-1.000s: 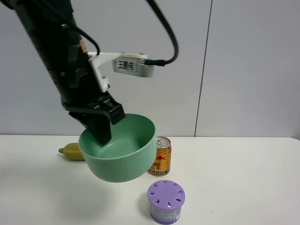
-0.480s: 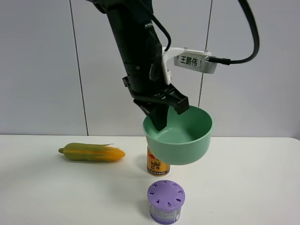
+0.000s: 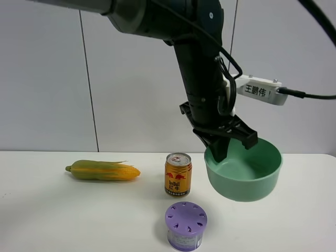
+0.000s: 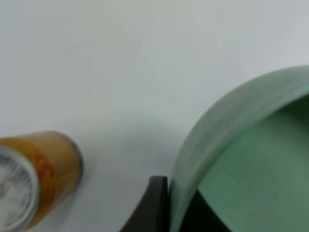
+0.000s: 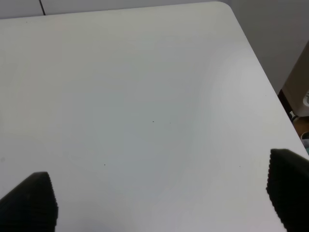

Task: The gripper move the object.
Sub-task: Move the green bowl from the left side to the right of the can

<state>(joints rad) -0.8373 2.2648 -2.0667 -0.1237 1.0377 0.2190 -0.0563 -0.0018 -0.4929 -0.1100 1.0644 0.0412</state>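
My left gripper [image 3: 223,149], a black claw on a black arm with a white labelled box, is shut on the rim of the mint-green bowl [image 3: 247,176]. It holds the bowl in the air over the right part of the white table [image 3: 63,220], right of the gold can [image 3: 178,175]. In the left wrist view the bowl's rim [image 4: 217,135] sits between my black fingers [image 4: 152,208], with the can [image 4: 34,179] to one side. My right gripper [image 5: 159,198] is open and empty over bare table near its right corner.
A purple-lidded container [image 3: 186,226] stands at the table's front, below the can. A corn cob [image 3: 102,170] lies at the left. The table's right edge [image 5: 260,77] shows in the right wrist view.
My left arm has carried the bowl from the left, across in front of the can, to the right of it. The corn cob and the can came into full view.
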